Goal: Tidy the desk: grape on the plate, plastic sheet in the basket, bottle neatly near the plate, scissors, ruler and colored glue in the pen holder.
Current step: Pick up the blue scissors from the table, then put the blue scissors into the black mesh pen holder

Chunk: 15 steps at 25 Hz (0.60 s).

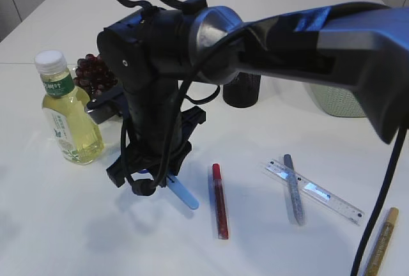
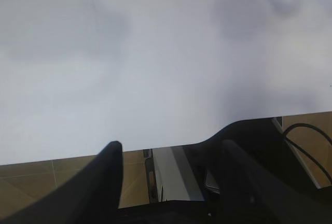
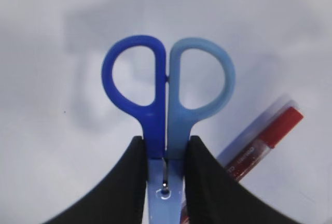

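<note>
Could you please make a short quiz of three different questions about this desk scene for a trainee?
1. True or false: the right hand is shut on the scissors.
2. What lies across the ruler? A) red glue pen B) silver glue pen C) bottle
3. Fill in: the left hand holds ____.

Key:
1. True; its fingers press both sides near the pivot.
2. B, the silver glue pen.
3. Nothing; only bare table lies before it.

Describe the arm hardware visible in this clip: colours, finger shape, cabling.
The right arm is dark grey to black with a rounded, shiny joint housing; black cables loop over its wrist and trail down. The right gripper has smooth, black, tapering fingers. The left gripper looks the same. No markings readable.
</note>
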### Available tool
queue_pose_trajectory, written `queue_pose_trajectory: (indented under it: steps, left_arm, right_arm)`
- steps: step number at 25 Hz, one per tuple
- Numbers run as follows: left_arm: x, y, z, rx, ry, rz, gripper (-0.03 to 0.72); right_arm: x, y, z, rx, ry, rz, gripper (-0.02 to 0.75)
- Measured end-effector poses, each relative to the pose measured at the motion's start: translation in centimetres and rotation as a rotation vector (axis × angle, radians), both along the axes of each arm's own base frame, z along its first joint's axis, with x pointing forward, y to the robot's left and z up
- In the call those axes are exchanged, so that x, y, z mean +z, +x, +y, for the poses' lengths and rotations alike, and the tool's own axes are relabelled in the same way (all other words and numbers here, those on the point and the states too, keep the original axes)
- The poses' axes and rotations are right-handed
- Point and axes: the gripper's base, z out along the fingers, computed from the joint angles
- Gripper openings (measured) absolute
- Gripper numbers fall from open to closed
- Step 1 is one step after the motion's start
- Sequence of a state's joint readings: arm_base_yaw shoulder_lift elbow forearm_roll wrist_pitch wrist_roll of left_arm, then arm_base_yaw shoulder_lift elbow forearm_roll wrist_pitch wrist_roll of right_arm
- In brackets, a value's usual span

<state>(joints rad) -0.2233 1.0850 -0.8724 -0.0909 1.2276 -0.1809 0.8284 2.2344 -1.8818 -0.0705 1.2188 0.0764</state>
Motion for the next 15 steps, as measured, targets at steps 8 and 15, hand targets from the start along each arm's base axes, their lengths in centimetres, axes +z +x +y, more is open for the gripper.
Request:
queue_pose_trajectory:
  steps: [8, 15]
  left_arm:
    - [0.0, 0.0, 0.0, 0.0, 0.0, 0.0, 0.426]
    - [0.0, 0.0, 0.0, 0.0, 0.0, 0.0, 0.426]
  right_arm:
    - [1.3, 2.2, -2.5, -0.054, -0.003, -0.042, 0.182]
    - [3.3, 4.9, -5.9, -0.127, -0.007, -0.11, 0.182]
